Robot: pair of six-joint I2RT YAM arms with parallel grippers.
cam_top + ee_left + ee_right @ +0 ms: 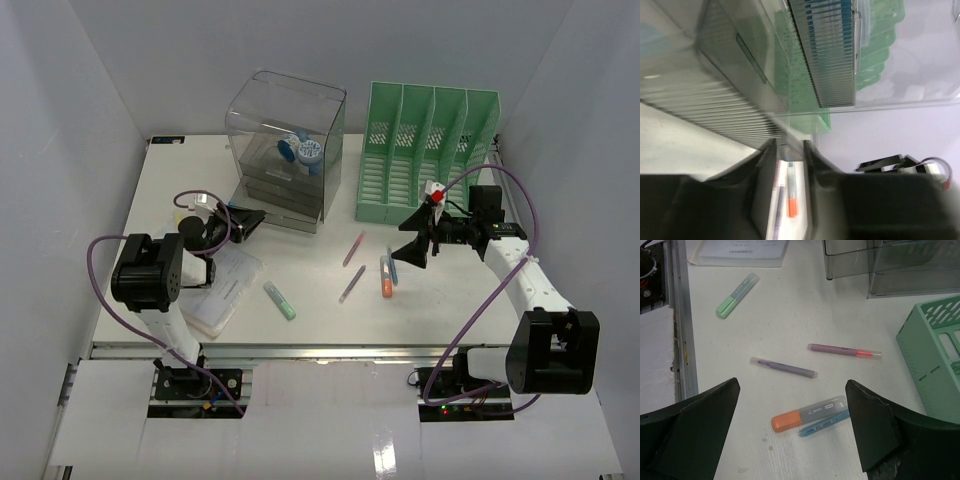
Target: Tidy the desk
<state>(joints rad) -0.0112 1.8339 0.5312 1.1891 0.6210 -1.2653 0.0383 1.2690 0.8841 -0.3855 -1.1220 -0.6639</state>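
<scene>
On the white desk (320, 320) lie an orange-capped highlighter (386, 277) (810, 414), a blue pen (392, 263) (825, 423) right beside it, two purple pens (784, 367) (845, 350) and a green highlighter (279, 299) (737, 295). My right gripper (412, 245) (792, 390) hangs wide open above the orange highlighter and blue pen, holding nothing. My left gripper (255, 220) (789, 146) sits at the lower front of the clear drawer box (285, 150). Its jaws stand narrow, with a ribbed edge of a drawer (788, 148) between the tips.
The green file rack (425, 150) (935, 355) stands at the back right, close to my right arm. Blue and white round tubs sit in the top of the drawer box. A clear flat case with papers (225, 290) lies front left by my left arm.
</scene>
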